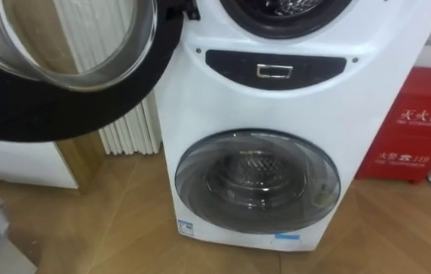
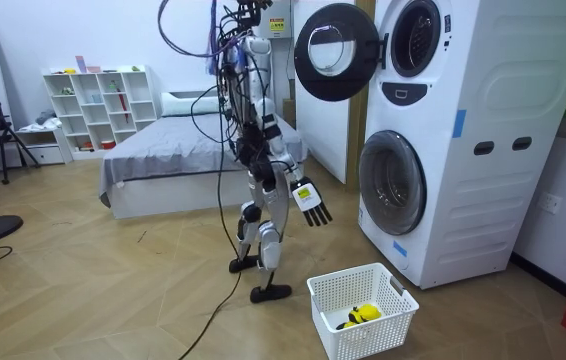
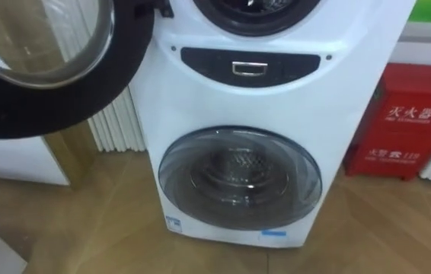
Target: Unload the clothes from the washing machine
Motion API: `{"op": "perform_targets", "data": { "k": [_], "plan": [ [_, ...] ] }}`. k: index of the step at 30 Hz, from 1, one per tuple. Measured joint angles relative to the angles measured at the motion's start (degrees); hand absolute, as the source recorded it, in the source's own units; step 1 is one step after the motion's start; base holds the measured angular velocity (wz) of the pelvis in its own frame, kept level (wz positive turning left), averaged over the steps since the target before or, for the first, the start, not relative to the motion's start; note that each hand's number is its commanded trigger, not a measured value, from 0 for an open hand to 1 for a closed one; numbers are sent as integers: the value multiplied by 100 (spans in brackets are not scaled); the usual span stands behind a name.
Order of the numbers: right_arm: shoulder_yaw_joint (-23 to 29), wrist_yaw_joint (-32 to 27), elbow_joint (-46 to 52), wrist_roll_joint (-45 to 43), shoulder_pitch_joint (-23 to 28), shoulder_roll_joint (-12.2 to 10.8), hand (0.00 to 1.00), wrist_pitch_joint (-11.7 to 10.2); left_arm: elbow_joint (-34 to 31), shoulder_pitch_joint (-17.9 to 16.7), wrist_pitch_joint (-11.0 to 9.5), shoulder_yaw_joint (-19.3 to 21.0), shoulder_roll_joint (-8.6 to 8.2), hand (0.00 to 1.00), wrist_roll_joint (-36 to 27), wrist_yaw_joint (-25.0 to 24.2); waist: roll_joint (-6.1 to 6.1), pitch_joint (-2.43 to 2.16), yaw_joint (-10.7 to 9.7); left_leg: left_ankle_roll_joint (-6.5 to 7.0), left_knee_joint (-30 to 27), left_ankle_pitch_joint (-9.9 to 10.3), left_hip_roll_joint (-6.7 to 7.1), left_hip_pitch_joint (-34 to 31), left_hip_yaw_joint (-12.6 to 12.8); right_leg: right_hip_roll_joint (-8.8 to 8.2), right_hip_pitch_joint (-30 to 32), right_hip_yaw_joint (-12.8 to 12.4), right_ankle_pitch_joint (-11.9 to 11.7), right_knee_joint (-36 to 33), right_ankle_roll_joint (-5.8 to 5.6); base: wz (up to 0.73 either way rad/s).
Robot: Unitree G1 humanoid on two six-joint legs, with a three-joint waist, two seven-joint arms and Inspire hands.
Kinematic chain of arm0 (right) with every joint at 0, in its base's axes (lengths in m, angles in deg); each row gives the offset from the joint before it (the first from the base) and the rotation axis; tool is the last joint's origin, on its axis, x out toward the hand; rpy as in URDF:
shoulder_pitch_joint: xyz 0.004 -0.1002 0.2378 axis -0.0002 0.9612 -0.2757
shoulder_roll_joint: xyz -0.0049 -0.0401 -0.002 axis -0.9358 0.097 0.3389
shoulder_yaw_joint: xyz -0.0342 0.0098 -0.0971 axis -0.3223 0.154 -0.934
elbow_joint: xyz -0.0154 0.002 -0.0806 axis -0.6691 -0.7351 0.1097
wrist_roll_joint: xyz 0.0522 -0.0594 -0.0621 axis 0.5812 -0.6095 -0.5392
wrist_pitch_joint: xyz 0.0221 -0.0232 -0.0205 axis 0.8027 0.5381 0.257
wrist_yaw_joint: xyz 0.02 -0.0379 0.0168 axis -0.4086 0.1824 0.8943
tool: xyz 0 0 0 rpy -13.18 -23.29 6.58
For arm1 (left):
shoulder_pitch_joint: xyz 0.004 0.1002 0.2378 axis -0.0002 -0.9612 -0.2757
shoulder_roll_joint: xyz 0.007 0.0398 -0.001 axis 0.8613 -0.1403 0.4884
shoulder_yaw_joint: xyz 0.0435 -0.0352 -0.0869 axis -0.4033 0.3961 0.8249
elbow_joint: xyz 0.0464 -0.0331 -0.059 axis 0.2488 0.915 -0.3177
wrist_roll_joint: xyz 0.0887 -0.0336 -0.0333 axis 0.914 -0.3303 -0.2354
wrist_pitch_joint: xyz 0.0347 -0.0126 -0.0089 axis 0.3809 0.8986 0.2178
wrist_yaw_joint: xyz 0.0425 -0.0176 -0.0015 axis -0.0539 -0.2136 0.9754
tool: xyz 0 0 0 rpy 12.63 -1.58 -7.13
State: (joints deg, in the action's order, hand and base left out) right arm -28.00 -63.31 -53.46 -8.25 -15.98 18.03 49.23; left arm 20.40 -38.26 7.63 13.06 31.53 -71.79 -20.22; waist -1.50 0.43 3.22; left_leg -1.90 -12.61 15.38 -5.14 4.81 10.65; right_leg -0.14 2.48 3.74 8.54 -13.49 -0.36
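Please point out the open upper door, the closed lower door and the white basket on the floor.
upper door (image 2: 326,46): room view, on its round glass.
lower door (image 1: 257,180): left eye view, middle of its glass.
basket (image 2: 383,335): room view, on its front wall.

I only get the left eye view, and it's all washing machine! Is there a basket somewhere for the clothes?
Observer: Yes, a white basket sits on the floor in front of the washing machine, near the robot's feet.
Operator: Is anything in it?
Observer: There's something yellow at the bottom; I can't tell what it is.
Operator: Is the robot holding any clothes?
Observer: No, its right hand hangs open and empty.
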Motion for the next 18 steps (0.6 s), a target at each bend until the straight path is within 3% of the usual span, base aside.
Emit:
{"op": "perform_targets", "data": {
  "k": [3, 5, 6, 7, 8, 10, 13, 16, 18],
  "plan": [
    [114, 50, 17, -170, -7, 97, 0, -1, -57, 389, 15, 259, 405, 0, -10, 55, -44, 27, 16, -3, 25, -3, 1, 87, 4, 12, -47, -41, 0, 4, 0, -6],
    [302, 97, 202, -276, 72, 116, 0, -1, -368, 578, 32, 549, 636, 0, -30, 141, -58, 8, 9, -3, 38, -3, 6, 80, 12, 14, -23, -61, 1, 2, -2, -8],
    [397, 115, 262, -339, 106, 136, 0, -4, -478, 741, 3, 654, 838, 0, -156, 168, -99, 23, 24, -3, 54, -3, 9, 80, 24, 17, -12, -71, 1, 5, -1, -7],
    [464, 125, 295, -309, 131, 145, 0, -8, -545, 863, -12, 760, 1050, 0, -359, 175, -123, -5, 0, -3, 70, -3, 11, 91, 22, 23, -13, -90, 1, 3, -2, -8],
    [500, 128, 309, -304, 158, 146, 0, -12, -617, 917, -10, 784, 1144, 0, -424, 196, -163, -11, -6, -3, 85, -3, 13, 100, 24, 30, -8, -114, 1, 5, -2, -13],
    [514, 109, 347, -331, 257, 155, 0, -12, -775, 1227, -15, 815, 1521, 0, -664, 255, -206, -26, 59, -3, 103, -3, 14, 133, 53, 54, -13, -195, 0, -24, 0, -20],
    [542, 108, 426, -401, 406, 201, 0, -11, -875, 1441, -6, 997, 1880, 0, -689, 316, -345, -63, 30, -3, 137, -3, 17, 191, 159, 46, -12, -195, -1, -37, 0, -17],
    [631, 95, 459, -406, 573, 248, 0, 25, -1340, 1490, 66, 1149, 2006, 0, -705, 407, -443, -83, 42, -3, 150, -3, 27, 208, 163, 46, -1, -218, -3, -32, -2, -9],
    [787, 76, 494, -395, 698, 277, 0, 84, -1600, 1644, 102, 1277, 2222, 0, -825, 497, -501, -118, 82, 4, 248, -12, 25, 279, 152, 64, -17, -231, -2, -35, -2, -8]
  ]
}}
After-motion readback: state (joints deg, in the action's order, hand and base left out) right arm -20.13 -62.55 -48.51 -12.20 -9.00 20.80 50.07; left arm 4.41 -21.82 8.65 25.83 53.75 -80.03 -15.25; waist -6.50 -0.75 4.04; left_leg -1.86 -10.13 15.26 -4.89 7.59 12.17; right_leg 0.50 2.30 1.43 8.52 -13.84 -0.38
